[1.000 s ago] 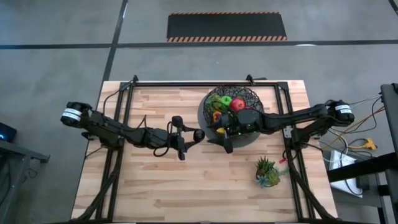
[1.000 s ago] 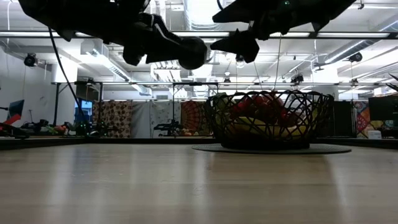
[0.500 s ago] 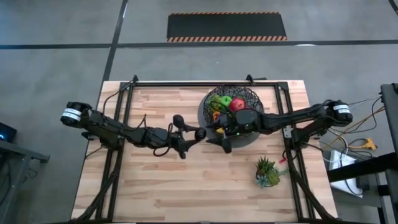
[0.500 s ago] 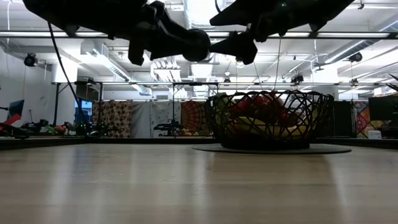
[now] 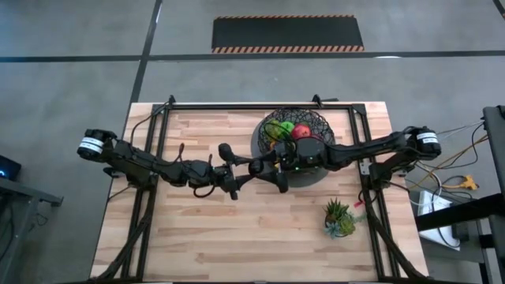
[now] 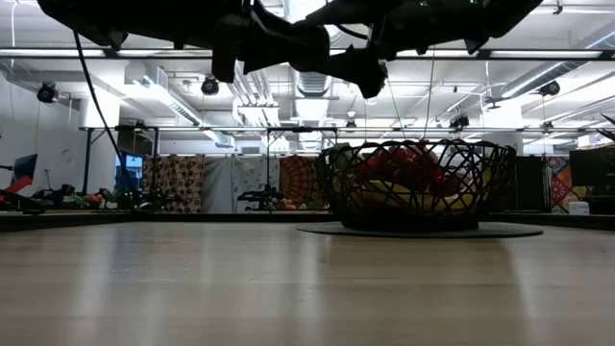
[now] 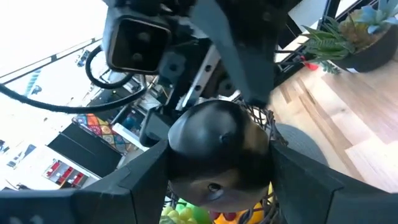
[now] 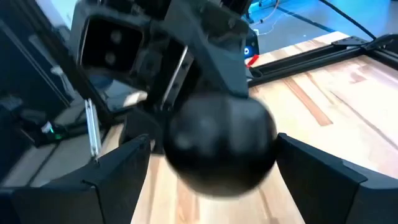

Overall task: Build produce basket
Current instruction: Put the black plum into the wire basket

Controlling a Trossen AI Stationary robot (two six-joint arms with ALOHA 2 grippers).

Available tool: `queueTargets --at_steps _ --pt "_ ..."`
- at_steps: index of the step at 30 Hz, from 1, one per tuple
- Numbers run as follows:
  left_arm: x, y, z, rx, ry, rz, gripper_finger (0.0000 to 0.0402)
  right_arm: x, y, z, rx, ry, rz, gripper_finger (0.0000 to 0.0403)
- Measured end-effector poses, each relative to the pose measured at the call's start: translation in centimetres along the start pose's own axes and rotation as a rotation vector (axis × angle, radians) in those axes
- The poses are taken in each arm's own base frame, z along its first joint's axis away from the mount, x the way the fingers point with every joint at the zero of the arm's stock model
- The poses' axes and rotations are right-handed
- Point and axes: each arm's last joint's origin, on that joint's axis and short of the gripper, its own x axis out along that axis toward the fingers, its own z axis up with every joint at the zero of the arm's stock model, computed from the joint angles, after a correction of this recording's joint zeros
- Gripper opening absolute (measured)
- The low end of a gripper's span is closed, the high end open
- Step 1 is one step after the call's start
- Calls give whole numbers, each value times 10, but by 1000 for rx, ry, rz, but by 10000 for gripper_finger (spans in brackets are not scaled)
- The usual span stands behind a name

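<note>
A dark round fruit hangs in the air over the middle of the table, left of the basket, with my left gripper shut on it. My right gripper reaches in from the right and is open. Its fingers stand on either side of the same fruit, and I see no touch. The black wire basket stands just right of centre on its grey disc. It holds a red apple, green fruit and yellow pieces. My left gripper pinches the dark fruit's two opposite sides between its two fingers. The fingers come level from the table's left side. The fruit is lifted well clear of the table, with a small dimple on the side turned toward the wrist camera.
A small spiky green potted plant stands near the right edge, in front of the basket. In the low view the basket rises below and to the right of the two grippers. Bare wood lies along the near side and the left half.
My right gripper has gone toward the table's left, and its open fingers now bracket the fruit. My left gripper has tilted up toward level and carried the fruit a little higher. Neither gripper has opened or shut.
</note>
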Motion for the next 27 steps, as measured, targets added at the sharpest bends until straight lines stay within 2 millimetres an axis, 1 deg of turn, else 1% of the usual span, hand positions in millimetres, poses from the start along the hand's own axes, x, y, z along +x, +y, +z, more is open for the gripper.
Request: queueTargets --at_steps 4,9,12,17,23,27 --pt "0 1 1 -7 -9 9 228 5 0 6 68 -13 -2 329" --pt "0 3 3 -21 -29 29 228 17 -3 0 72 19 -11 326" --pt "0 2 1 -18 -26 25 228 23 -4 2 64 14 -9 321" --pt "-2 0 -1 -15 -19 18 228 28 -3 3 59 19 5 292" --pt "-2 0 -1 -56 -20 18 229 28 -3 4 73 24 12 249" --pt "-2 0 -1 -66 -21 18 240 28 -3 4 76 25 13 245"
